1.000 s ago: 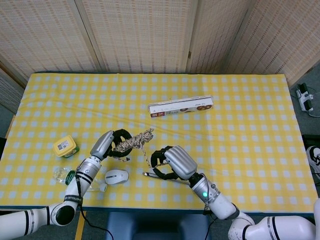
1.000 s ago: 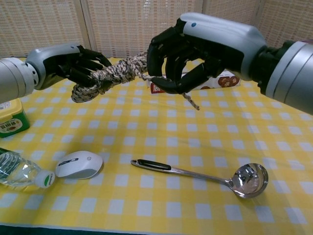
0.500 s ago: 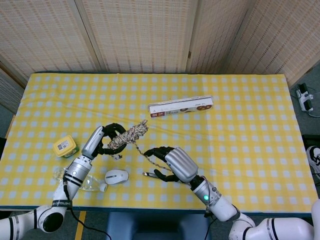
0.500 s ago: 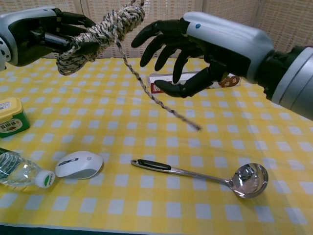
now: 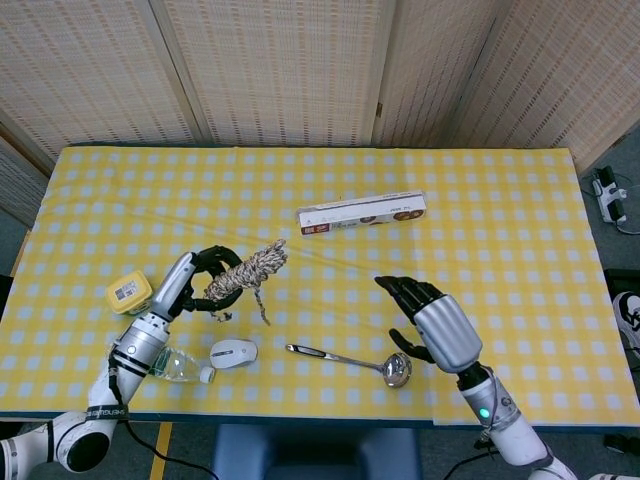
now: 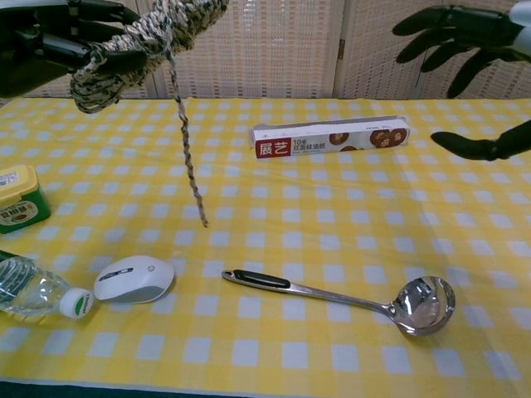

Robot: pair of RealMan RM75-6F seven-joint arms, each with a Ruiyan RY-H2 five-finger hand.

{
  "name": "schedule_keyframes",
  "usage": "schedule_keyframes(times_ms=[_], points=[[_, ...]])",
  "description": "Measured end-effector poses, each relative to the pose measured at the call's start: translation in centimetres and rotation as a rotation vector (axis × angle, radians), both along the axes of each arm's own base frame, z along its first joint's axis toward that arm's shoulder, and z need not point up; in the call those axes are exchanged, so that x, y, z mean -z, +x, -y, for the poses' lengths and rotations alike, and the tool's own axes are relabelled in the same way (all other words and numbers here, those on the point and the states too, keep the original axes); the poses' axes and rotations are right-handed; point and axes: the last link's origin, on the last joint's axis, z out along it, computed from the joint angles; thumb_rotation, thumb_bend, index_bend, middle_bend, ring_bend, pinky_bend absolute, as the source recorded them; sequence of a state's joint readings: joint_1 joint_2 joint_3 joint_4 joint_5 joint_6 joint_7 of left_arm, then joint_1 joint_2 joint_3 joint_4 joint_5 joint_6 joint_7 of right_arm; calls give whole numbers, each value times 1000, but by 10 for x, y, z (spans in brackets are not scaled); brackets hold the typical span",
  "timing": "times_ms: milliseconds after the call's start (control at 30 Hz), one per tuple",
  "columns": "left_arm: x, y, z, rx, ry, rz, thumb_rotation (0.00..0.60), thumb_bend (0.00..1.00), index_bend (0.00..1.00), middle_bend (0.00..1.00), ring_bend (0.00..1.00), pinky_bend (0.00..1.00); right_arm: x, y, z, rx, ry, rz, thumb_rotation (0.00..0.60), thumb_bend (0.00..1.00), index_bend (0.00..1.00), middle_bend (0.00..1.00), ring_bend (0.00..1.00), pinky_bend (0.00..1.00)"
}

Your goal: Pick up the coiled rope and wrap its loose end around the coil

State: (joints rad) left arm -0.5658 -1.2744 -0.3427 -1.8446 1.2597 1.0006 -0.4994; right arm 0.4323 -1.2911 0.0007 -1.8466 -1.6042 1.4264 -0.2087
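A speckled coiled rope (image 5: pixel 242 271) (image 6: pixel 137 40) is lifted above the yellow checked table, gripped by my left hand (image 5: pixel 205 279) (image 6: pixel 50 46) at the left. Its loose end (image 5: pixel 261 304) (image 6: pixel 188 157) hangs straight down from the coil, free in the air. Over to the right my right hand (image 5: pixel 428 318) (image 6: pixel 463 50) is raised with its fingers spread and holds nothing. It is well apart from the rope.
On the table (image 5: pixel 480 230) lie a long snack box (image 5: pixel 362 212) (image 6: pixel 330 138), a metal ladle (image 5: pixel 350 359) (image 6: pixel 348 294), a white mouse (image 5: pixel 233 351) (image 6: pixel 133 279), a water bottle (image 5: pixel 170 364) (image 6: pixel 33 290) and a yellow tub (image 5: pixel 130 292) (image 6: pixel 17 197).
My right hand let go of the loose end and pulled away to the right. The loose end swung down and now hangs. My left hand lifted the coil and drew it slightly left.
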Motion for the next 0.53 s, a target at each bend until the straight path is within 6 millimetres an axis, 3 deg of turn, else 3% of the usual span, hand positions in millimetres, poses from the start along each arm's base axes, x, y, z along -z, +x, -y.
schedule_keyframes(times_ms=[200, 367, 533], points=[[-3, -7, 0, -6, 17, -14, 600, 528, 655, 658, 642, 611, -36, -51, -22, 112, -77, -93, 600, 379, 125, 177, 183, 283], [-5, -12, 1, -2, 70, -41, 600, 528, 656, 658, 641, 609, -54, -85, -44, 210, -105, -116, 600, 378, 58, 103, 109, 183], [-7, -13, 2, -3, 86, -38, 600, 528, 656, 658, 641, 607, -70, -116, -61, 291, -164, -84, 600, 379, 54, 86, 85, 140]])
